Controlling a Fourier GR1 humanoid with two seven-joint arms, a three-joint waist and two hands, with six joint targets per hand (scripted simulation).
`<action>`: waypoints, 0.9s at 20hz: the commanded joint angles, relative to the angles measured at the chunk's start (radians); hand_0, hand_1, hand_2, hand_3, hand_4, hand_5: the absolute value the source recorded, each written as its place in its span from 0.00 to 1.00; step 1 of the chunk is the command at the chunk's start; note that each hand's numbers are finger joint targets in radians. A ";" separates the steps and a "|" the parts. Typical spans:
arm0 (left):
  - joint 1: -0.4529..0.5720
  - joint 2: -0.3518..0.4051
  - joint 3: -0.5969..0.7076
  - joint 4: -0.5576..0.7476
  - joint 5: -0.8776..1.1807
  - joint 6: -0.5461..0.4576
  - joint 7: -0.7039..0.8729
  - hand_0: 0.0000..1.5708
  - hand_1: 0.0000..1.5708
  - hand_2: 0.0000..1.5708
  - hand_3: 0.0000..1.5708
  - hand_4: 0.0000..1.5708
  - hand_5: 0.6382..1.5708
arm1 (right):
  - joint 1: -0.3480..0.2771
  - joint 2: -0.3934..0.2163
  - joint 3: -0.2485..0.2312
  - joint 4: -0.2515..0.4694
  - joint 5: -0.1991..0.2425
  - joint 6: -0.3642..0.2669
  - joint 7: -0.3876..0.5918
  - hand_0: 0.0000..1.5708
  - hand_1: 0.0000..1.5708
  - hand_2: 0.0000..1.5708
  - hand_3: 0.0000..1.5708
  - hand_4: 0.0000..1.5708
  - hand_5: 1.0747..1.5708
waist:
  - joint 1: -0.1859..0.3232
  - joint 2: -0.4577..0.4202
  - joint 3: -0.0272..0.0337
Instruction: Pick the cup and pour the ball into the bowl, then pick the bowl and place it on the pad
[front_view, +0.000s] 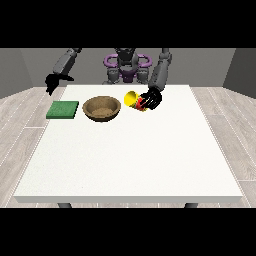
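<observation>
The bowl (102, 108) waits at 9 o'clock of the tipped cup (132, 98), pinched by the hand at the view's right (151, 99): carry the mouth over the bowl before tipping further.

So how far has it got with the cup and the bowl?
Done: the hand at the view's right has its fingers round the yellow cup, lifted and tipped with its mouth toward the brown bowl. In hand: the pour. I cannot see the ball, so I cannot tell whether it has landed. Left: the bowl sits on the table beside the green pad, not on it. The other hand hangs idle.
</observation>
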 joint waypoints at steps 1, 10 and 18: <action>-0.017 0.015 -0.138 0.047 -0.224 0.045 0.171 0.91 0.91 1.00 1.00 0.76 0.99 | -0.023 -0.001 -0.015 0.084 -0.003 -0.007 0.027 0.00 0.00 0.12 0.15 0.21 0.95 | 0.036 -0.069 -0.0003; -0.107 -0.083 -0.358 0.058 -0.588 -0.104 0.485 0.90 0.90 1.00 1.00 0.73 1.00 | 0.053 -0.031 -0.080 0.240 -0.005 -0.042 -0.057 0.00 0.00 0.15 0.08 0.24 0.95 | 0.203 -0.202 -0.0030; -0.240 -0.156 -0.453 0.052 -0.775 -0.361 0.676 0.59 0.59 1.00 0.94 0.57 0.97 | 0.093 -0.093 -0.093 0.290 -0.007 0.010 -0.063 0.00 0.00 0.17 0.18 0.26 0.94 | 0.224 -0.267 -0.0047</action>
